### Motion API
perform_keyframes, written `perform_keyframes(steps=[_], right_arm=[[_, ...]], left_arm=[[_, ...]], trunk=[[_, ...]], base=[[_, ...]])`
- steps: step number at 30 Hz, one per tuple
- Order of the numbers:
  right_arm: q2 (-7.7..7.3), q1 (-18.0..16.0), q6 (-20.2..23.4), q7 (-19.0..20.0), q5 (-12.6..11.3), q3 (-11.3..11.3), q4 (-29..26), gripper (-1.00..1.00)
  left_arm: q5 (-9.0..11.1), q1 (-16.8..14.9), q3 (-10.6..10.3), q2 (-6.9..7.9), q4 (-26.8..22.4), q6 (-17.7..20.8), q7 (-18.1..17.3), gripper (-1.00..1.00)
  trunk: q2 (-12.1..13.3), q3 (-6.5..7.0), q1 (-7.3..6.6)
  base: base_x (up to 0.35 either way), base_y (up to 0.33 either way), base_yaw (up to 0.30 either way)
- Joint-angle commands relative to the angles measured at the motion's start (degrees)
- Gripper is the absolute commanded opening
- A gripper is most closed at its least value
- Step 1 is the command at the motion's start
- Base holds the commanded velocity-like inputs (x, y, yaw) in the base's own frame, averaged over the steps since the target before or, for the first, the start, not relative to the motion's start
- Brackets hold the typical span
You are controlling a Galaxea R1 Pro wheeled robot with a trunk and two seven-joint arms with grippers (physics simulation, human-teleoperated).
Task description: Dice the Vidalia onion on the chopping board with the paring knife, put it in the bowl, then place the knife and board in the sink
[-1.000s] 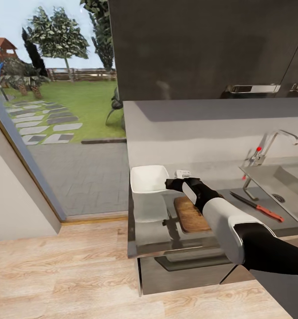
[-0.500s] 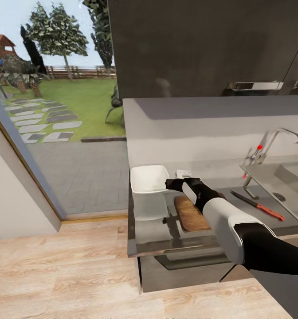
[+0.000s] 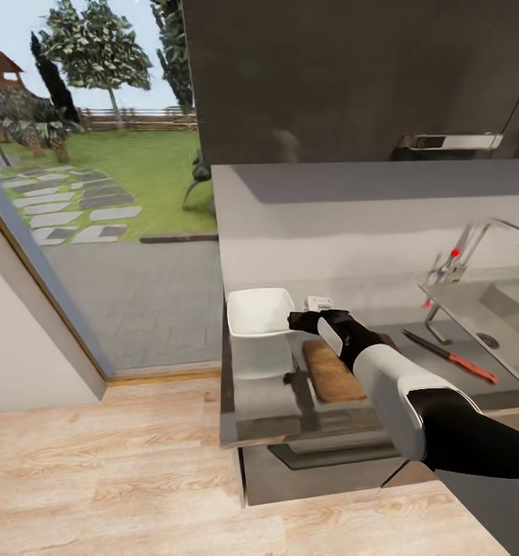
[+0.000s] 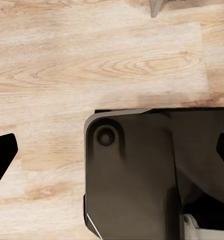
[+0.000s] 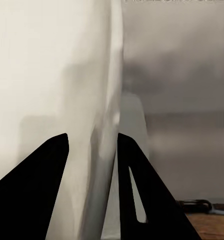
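Note:
The white squarish bowl (image 3: 258, 310) is held above the grey countertop (image 3: 267, 401) near its left end. My right gripper (image 3: 294, 319) reaches to the bowl's right side. In the right wrist view the right gripper (image 5: 92, 136) is shut on the bowl's wall (image 5: 99, 90), one dark finger (image 5: 44, 190) on each side of it. The brown chopping board (image 3: 333, 372) lies under my right forearm. The paring knife (image 3: 449, 356) with its red-orange handle lies right of the board, beside the sink (image 3: 514, 305). My left gripper (image 4: 112, 155) hangs open over the floor.
A curved chrome faucet (image 3: 483, 239) with a red knob stands behind the sink. Dark wall cabinets (image 3: 352, 77) hang above the counter. Left of the counter a glass wall (image 3: 97, 193) looks onto a garden. Wooden floor (image 3: 97, 479) lies in front, and the robot's dark base (image 4: 142, 175) is below the left gripper.
The whole picture has shifted slightly, so the camera has moved. The right arm and bowl keep their places relative to one another, while the board and knife shift slightly relative to them.

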Motion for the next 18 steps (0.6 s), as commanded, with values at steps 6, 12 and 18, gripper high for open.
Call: perform_keyframes(steps=[6, 12, 18], right_arm=[[-0.01, -0.01, 0.32, 0.06, -0.68, 0.05, -0.09, -1.00], [-0.01, -0.01, 0.36, 0.04, -0.70, 0.06, -0.09, -1.00], [0.00, -0.01, 0.37, 0.03, -0.66, 0.02, -0.09, -1.00]], left_arm=[[0.52, -0.02, -0.36, 0.09, -0.07, -0.12, 0.46, 1.00], [0.52, -0.02, -0.36, 0.09, -0.07, -0.12, 0.46, 1.00], [0.52, -0.02, -0.36, 0.09, -0.07, -0.12, 0.46, 1.00]], trunk=[[-0.11, -0.19, 0.05], [-0.11, -0.20, 0.05], [-0.11, -0.20, 0.05]], base=[[0.140, -0.130, 0.000], [0.026, -0.025, 0.000], [0.004, -0.004, 0.000]])
